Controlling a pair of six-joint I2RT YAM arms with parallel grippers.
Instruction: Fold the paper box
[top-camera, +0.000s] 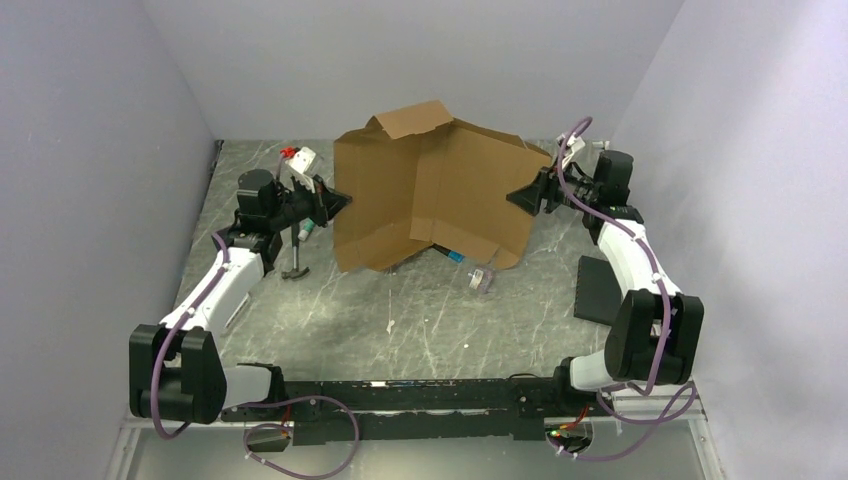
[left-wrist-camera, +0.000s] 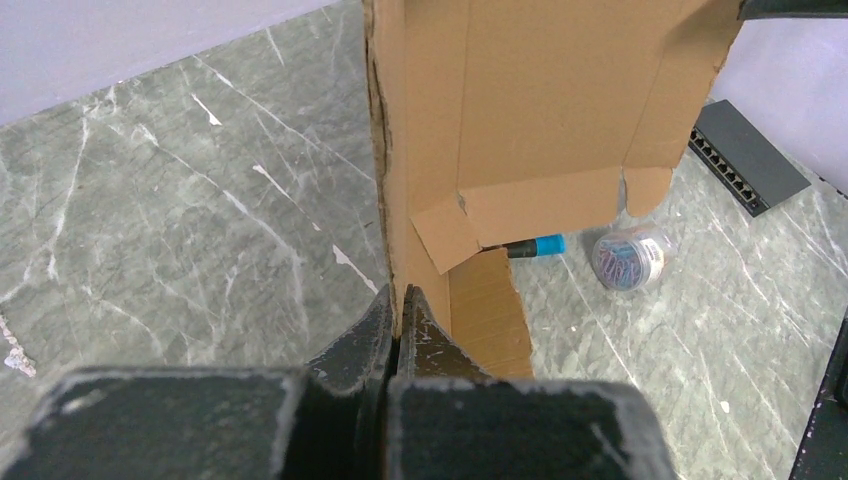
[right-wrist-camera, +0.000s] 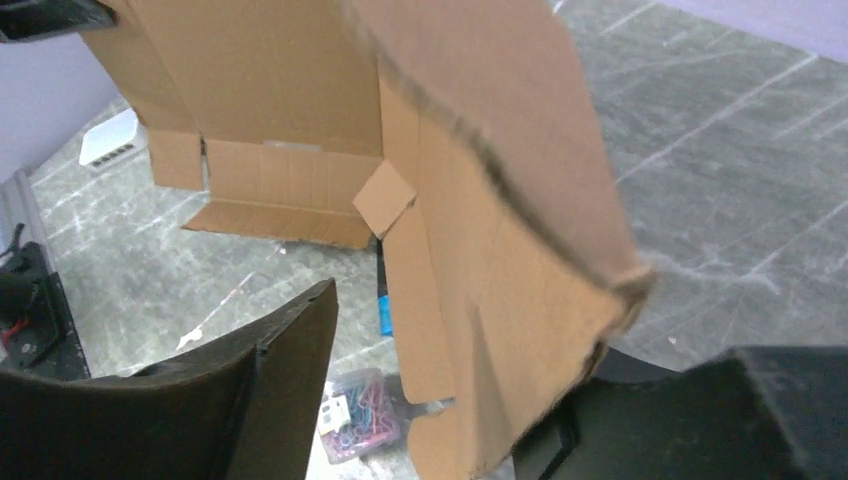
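The paper box (top-camera: 430, 190) is a brown cardboard sheet standing upright in a V at the back of the table, with small flaps along its bottom. My left gripper (top-camera: 340, 203) is shut on the box's left vertical edge (left-wrist-camera: 398, 300), its two fingers pinching the cardboard (left-wrist-camera: 540, 100). My right gripper (top-camera: 520, 195) is at the box's right edge with its jaws spread apart. The right panel (right-wrist-camera: 500, 200) hangs between those fingers (right-wrist-camera: 460, 340), close to the right finger and well off the left one.
A clear tub of coloured paper clips (top-camera: 481, 279) and a blue marker (top-camera: 452, 255) lie under the box's front. A black rectangular pad (top-camera: 598, 290) lies by the right arm. A white and red item (top-camera: 303, 158) and a dark tool (top-camera: 296, 262) are near the left arm.
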